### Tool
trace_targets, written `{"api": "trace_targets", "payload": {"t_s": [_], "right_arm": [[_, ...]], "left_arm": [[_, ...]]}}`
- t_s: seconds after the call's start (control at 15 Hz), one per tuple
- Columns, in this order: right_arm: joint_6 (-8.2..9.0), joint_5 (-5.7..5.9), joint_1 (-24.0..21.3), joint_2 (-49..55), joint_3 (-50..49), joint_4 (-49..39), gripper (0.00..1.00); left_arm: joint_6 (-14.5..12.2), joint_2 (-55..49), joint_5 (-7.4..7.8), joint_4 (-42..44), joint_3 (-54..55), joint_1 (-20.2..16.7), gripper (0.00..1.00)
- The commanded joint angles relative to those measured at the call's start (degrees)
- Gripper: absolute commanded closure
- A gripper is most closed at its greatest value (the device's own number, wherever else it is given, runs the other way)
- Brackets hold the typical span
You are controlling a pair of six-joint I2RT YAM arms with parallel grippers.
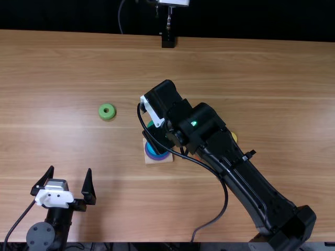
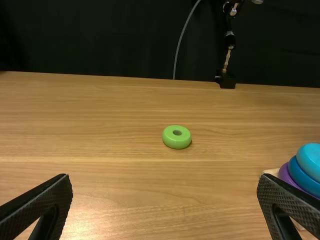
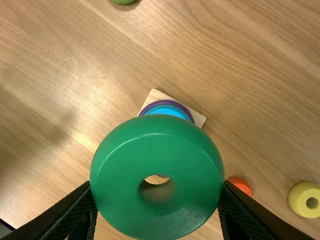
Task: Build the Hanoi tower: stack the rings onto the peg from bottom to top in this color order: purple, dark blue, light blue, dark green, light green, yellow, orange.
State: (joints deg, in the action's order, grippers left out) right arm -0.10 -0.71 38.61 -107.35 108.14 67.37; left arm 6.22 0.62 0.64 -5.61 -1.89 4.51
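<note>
Arm, right: base at the near right, links running on a long slant toward the far left, elbow lightly bent, wrist tipped down over the middle of the table. Its gripper hangs above the wooden base, fingers pinching the dark green ring from opposite sides; in the right wrist view the ring's round face and hole are turned to the camera. A black cable loops off along the near side of this arm.

Arm, left: at the near left, wrist low in the top view, gripper pointing to the far side. Fingers spread wide — nothing between them.

Stack, one, on the wooden base: purple ring lowest, dark blue ring upon it, light blue ring on top.

Rings, loose, three: light green ring, flat with its hole up, left of the base and a little farther off; orange ring, right of the base and near it; yellow ring, farther right than the orange — partly covered by the right arm in the top view.

Fitting, black, at the far edge of the table, with a grey cable hanging to its left.
</note>
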Motion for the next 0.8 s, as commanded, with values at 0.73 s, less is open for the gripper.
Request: {"api": "trace_targets", "payload": {"t_s": [0.73], "right_arm": [[-0.22,9.57,0.33,-0.93,0.67,-0.23,0.0]], "left_arm": [[-0.21,-0.62,0.09,-0.3,1.89,-0.03,0.0]]}}
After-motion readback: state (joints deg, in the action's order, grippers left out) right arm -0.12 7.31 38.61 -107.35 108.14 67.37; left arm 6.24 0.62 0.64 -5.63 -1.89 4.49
